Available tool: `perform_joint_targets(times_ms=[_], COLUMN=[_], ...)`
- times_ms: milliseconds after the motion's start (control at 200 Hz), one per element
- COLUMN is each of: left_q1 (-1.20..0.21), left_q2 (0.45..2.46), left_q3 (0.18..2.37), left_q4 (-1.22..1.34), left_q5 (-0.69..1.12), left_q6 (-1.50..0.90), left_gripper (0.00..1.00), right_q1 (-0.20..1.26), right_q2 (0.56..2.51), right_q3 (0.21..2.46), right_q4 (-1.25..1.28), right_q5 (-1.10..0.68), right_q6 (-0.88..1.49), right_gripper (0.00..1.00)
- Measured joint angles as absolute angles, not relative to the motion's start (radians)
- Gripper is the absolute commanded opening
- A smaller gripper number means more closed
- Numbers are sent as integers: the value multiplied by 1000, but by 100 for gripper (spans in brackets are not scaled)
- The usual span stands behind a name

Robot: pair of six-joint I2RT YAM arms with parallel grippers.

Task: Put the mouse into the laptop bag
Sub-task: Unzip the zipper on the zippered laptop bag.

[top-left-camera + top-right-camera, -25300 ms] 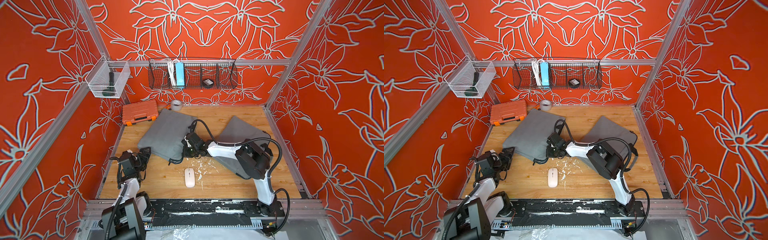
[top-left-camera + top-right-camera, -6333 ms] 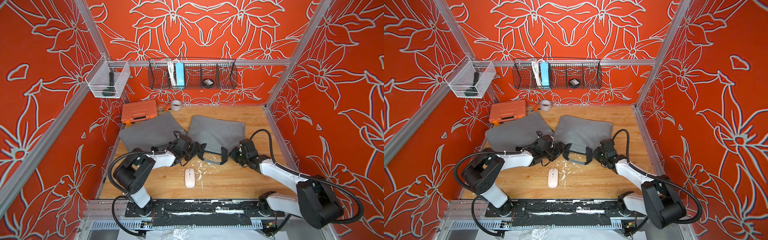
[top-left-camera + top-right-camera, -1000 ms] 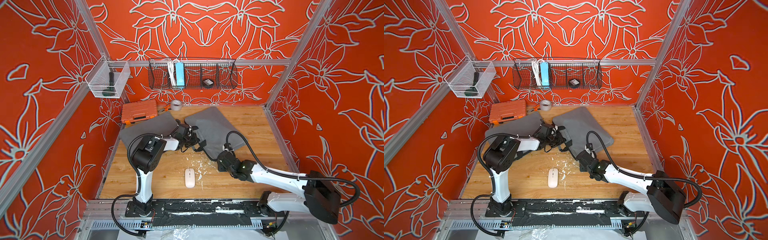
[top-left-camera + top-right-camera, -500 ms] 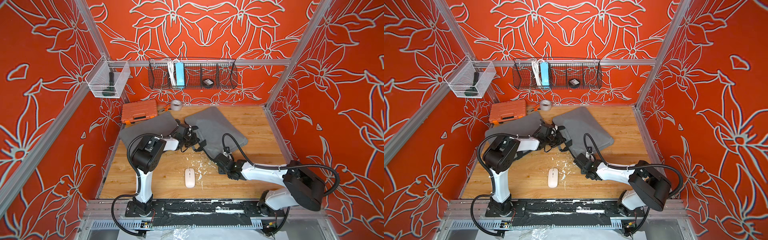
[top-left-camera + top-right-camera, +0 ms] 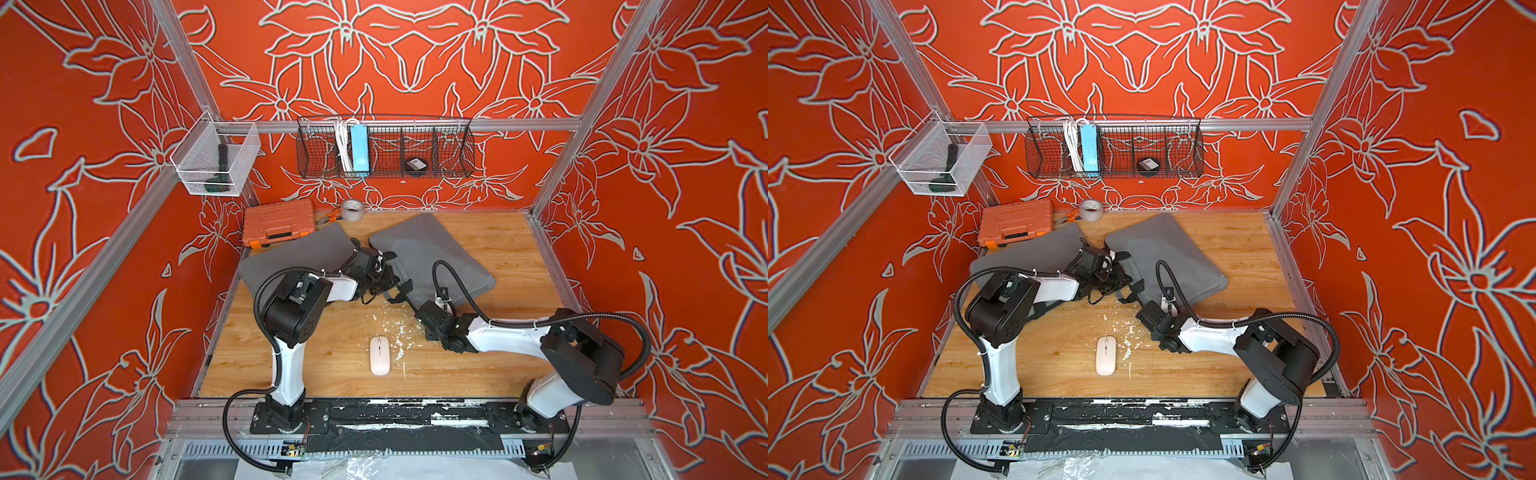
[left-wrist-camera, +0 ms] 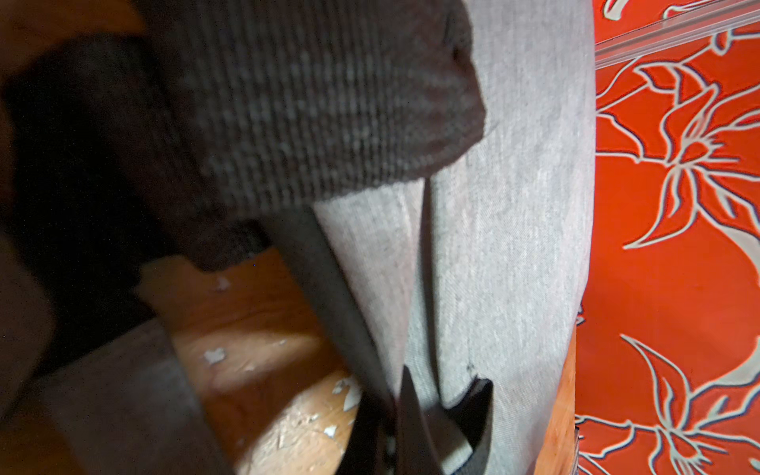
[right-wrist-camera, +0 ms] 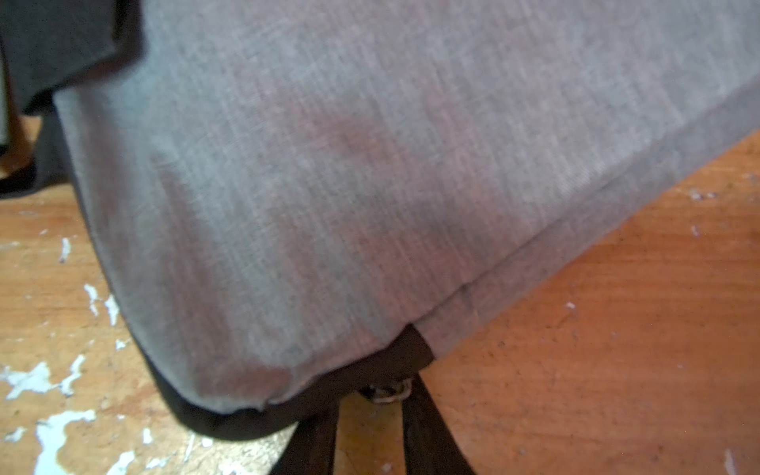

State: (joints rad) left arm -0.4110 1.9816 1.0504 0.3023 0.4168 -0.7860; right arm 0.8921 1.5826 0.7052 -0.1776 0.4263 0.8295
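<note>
White oval plastic mouse loose on wooden tabletop up front — light, rigid, slick, likely best pinched across its flanks; beyond, right gripper at corner of grey fabric laptop bag, closure unclear; farthest, left gripper pressed together at black strap.

The left arm reaches forward, left gripper pinched closed; the right arm lies low, right gripper narrowly parted.
</note>
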Motion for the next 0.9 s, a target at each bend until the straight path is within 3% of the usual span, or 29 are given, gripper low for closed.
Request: perform_joint_targets(times_ms=[295, 561, 901], left_q1=[-410, -410, -410], left_q2=[1969, 1968, 1968], left_q3=[1045, 1045, 1045], left_q4=[301, 301, 301], left_q5=[416, 417, 417], left_q6=[-786, -786, -786], left_gripper=[0, 0, 0], right_q1=[892, 891, 892], right_q2=[1588, 1538, 1479], right_q3=[716, 690, 668], right_q4=[-183, -244, -301], right_q5=[429, 437, 436], right_q6=[833, 846, 846], right_gripper=[19, 47, 56])
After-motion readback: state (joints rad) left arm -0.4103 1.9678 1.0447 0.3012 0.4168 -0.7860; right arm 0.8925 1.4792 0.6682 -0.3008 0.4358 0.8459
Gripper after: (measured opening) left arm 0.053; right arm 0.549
